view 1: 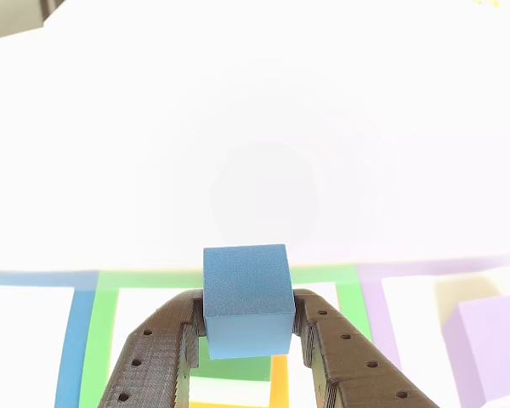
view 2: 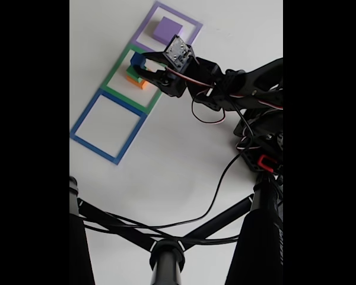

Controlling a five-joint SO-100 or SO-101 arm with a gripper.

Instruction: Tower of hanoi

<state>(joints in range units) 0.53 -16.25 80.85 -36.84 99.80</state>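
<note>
The worktop is white and smooth. Three flat square outlines lie on it in a row, touching side to side. In the fixed view, black stand bars and a thin black cable are at the bottom, closest to the camera.

The green square outline is the middle one, so everything else is placed from it. In the fixed view the blue square outline is on its near side, toward the bottom left. The black arm comes in from the right of the green outline and reaches over it.

The gripper is dark brown in the other view. Its two fingers are closed tight on the sides of the small blue cube. The cube is held up in the air above the green outline. In the fixed view the blue cube sits between the fingers, just above the other blocks.

Inside the green outline sits the orange-yellow block. The green block lies on top of it. In the other view a bit of the orange-yellow block shows right under the cube.

Past the green outline, on its far side, is the purple square outline. The purple block stands inside it. In the other view the purple block is to the right of the green outline. The far part of the worktop in that view is very bright white.
</note>
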